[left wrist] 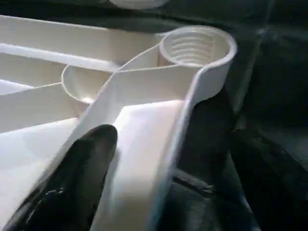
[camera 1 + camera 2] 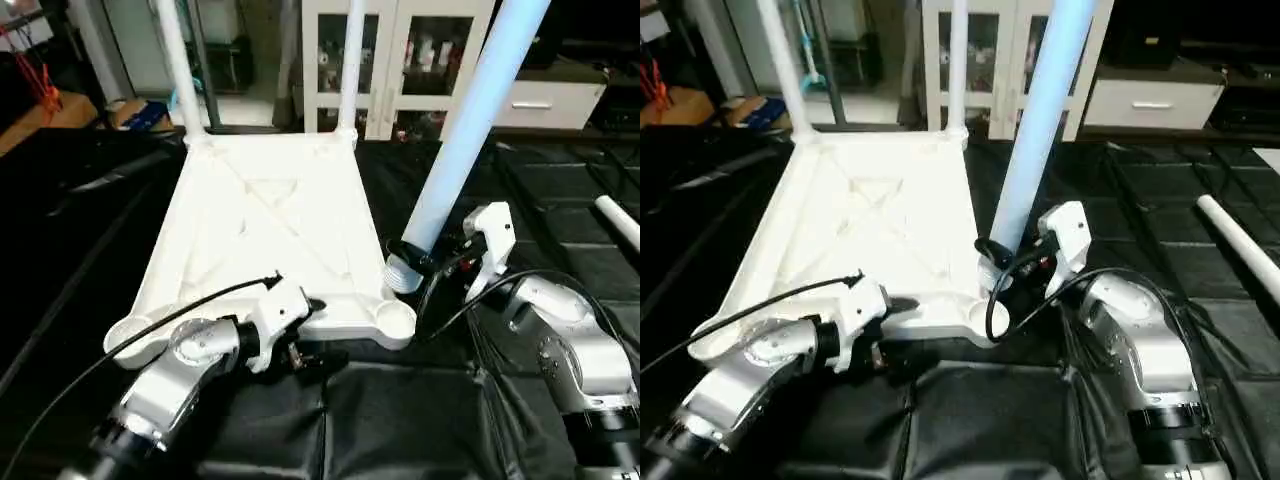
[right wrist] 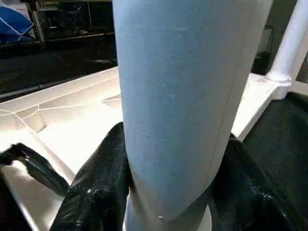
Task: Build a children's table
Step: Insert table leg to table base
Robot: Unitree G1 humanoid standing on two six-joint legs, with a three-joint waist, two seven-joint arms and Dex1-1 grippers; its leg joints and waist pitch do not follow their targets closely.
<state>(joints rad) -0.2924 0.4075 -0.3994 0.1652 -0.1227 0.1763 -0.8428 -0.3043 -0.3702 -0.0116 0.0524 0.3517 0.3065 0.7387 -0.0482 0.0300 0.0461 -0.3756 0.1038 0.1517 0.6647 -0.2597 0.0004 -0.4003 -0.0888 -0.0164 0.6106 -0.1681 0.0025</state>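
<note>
The white table top (image 2: 270, 230) lies underside up on the black mat, ribs showing. Two white legs (image 2: 178, 70) (image 2: 352, 60) stand upright in its far corner sockets. My right gripper (image 2: 412, 258) is shut on a third leg (image 2: 470, 130) just above its threaded end. That leg tilts, and its end hangs just above the near-right socket (image 2: 393, 318), not yet in it. My left gripper (image 2: 318, 330) is open at the top's near edge. One finger (image 1: 82, 168) rests inside the rim and the other sits outside it, close to that same socket (image 1: 195, 45).
Another white leg (image 2: 1240, 240) lies loose on the mat at the far right. A white glass-door cabinet (image 2: 400, 60) and a drawer unit (image 2: 545, 100) stand behind the work. Black cables loop from both wrists over the mat (image 2: 400, 420).
</note>
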